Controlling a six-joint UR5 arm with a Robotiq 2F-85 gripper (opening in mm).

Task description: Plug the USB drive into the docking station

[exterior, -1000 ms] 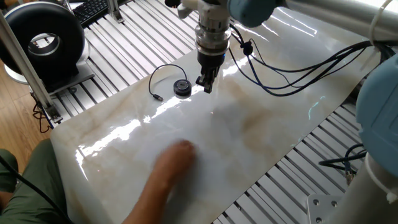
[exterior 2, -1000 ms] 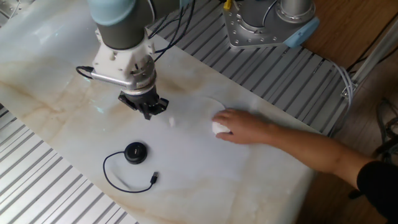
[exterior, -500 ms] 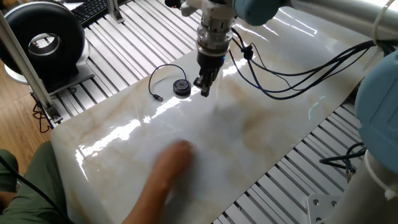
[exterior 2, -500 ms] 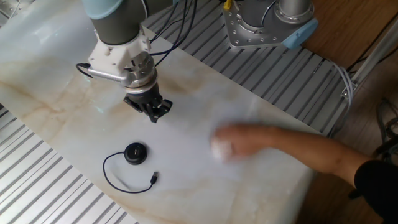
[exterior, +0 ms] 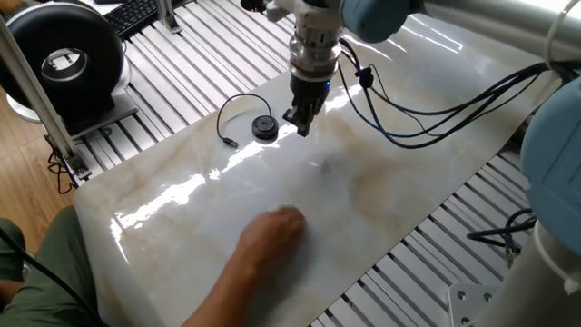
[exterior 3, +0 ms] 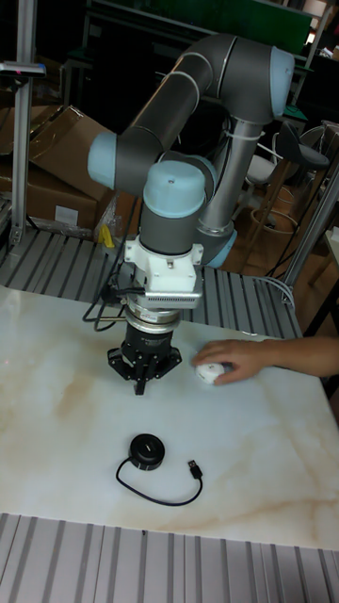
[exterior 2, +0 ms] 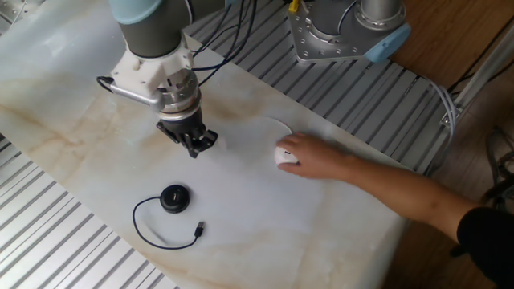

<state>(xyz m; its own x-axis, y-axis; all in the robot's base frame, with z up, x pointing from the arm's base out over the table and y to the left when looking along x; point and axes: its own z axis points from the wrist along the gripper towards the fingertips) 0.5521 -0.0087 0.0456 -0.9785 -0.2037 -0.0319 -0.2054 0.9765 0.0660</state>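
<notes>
Docking station: we find the black puck [exterior 2: 175, 197] low and left of centre in the other fixed view, lying flat on the marble table [exterior 2: 337, 233], its thin black cable [exterior 2: 144, 231] looping round to a dark plug [exterior 2: 198, 230] just right of it. Nothing touches it.

Gripper: we see the gripper [exterior 2: 191, 145] above the puck in that frame, centre-left, hovering over bare marble and apart from both pucks. In the tall fixed view its fingers point down with nothing visible between them; we cannot tell how wide they stand.

USB drive: the white puck [exterior 2: 283, 156] sits right of centre in the other fixed view, partly covered by a person's hand [exterior 2: 313, 157] that rests on it. We make out a faint white cable [exterior 2: 277, 124] arcing above the puck, but no plug.

Person's arm: the forearm [exterior 2: 418, 197] enters from the right edge and crosses the table toward the drive.

Step in hand, by our judgement: no grasp made yet; the gripper is unladen and the drive is under the person's control.

Risk one: a descent toward the drive now could strike the hand, since hand and puck share one spot.

Risk two: white puck and cable on pale, glossy marble give poor contrast; a misjudged grasp could push the puck aside.

Risk three: the loose black cable could snag the fingers if they sweep low across it.
</notes>
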